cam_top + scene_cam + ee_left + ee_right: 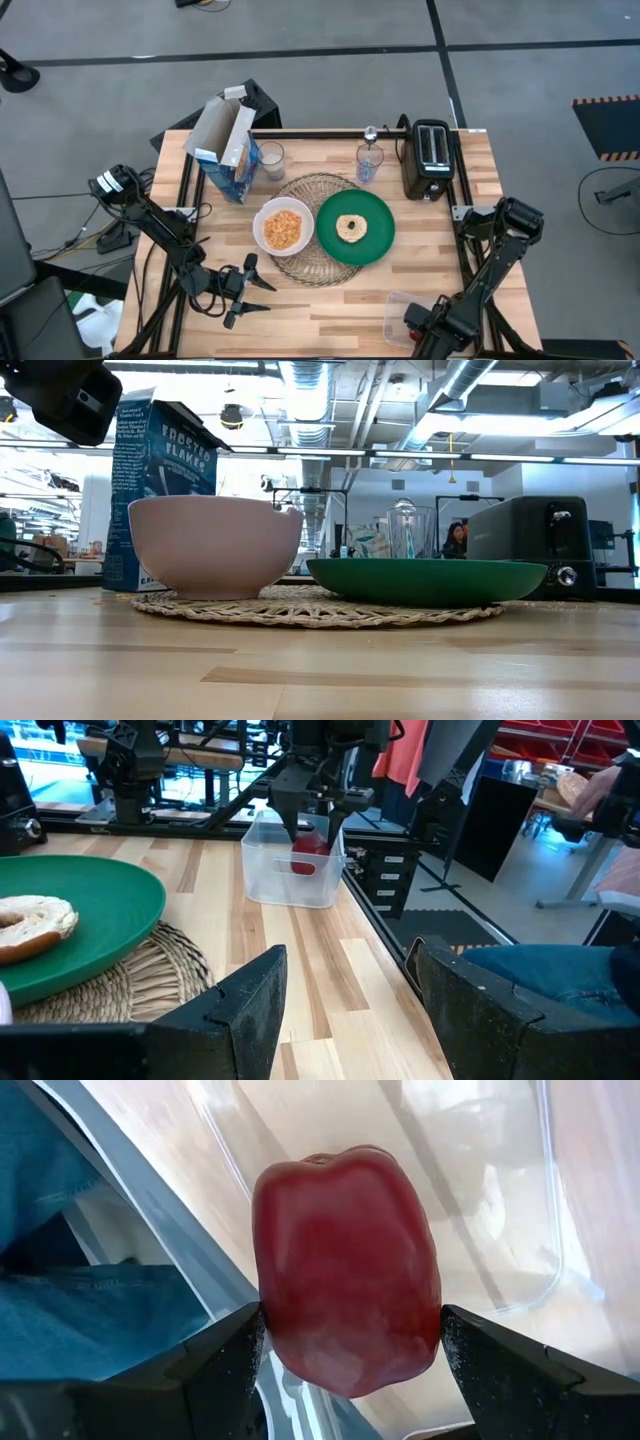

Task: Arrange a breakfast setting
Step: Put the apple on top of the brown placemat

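A round wicker mat (315,262) lies mid-table. On it sit a white bowl (283,227) of cereal and a green plate (372,245) with a bagel (351,227). Behind them stand a blue-and-white cereal box (228,150) and two clear glasses (271,160) (369,162), the right-hand one with a spoon (370,133) in it. My right gripper (350,1350) is shut on a red bell pepper inside a clear tub (397,315) at the near right. My left gripper (262,292) is open and empty, near the front edge, left of the mat. My right gripper pinches the pepper's two opposite sides (275,1330) between its two fingers (288,818). The fingers come from above, pointing down into the tub. The pepper (306,855) sits between the tub's walls; whether it rests on the tub's floor I cannot tell.
A black toaster (431,158) stands at the far right of the table. Bare wood lies between the mat and the tub (290,870) and along the front edge. A person sits beyond the table's front edge.
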Robot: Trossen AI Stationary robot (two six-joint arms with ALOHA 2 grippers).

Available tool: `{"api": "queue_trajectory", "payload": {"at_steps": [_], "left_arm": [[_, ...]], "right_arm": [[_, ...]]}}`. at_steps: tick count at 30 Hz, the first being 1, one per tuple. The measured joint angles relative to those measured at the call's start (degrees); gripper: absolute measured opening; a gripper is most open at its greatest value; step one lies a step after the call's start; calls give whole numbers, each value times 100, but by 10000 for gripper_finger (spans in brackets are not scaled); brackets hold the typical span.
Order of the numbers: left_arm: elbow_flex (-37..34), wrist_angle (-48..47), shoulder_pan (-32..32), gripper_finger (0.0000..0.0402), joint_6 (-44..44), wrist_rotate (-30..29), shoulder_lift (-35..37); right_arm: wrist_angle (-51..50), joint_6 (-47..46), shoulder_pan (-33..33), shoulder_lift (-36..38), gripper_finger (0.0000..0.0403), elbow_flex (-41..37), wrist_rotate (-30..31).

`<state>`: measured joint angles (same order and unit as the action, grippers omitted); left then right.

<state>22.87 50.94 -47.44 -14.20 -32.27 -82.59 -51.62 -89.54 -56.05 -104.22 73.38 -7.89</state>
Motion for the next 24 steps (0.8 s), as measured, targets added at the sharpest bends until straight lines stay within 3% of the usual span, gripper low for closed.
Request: {"api": "queue_trajectory", "payload": {"at_steps": [7,14,24], "left_arm": [[0,-2,0,210,-9,-4,-2],[0,-4,0,210,-13,-7,0],[0,-4,0,210,-24,-7,-2]], "right_arm": [[-18,7,31,-7,336,0,38],[-164,7,49,-20,395,-9,212],[-172,0,66,-20,383,-9,530]]}}
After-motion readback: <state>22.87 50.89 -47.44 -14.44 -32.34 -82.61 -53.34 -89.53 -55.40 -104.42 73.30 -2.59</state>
